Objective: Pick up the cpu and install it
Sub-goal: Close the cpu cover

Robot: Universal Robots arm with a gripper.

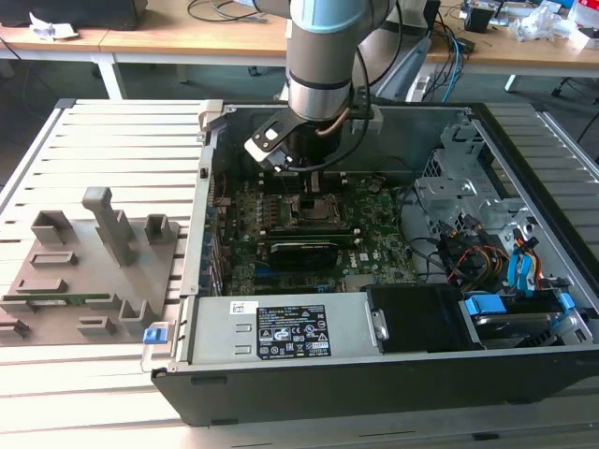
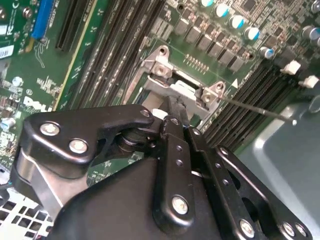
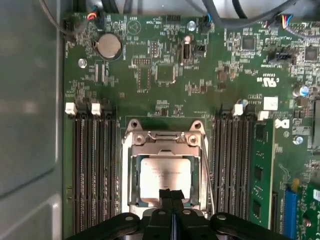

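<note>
the cpu [image 3: 165, 179] lies flat inside the socket frame [image 3: 131, 175] on the motherboard [image 3: 165, 75], its silvery top showing through the frame's window. in my judgement the risk is a chip that is not fully seated: a sideways drag or a tilt against the frame could shift it and bend the contacts beneath. the gripper [image 3: 171, 194] sits over the socket's edge, its two thin fingers pressed together with no gap and nothing between them. their tips look to rest at the chip's near edge, though actual contact cannot be told.
</note>
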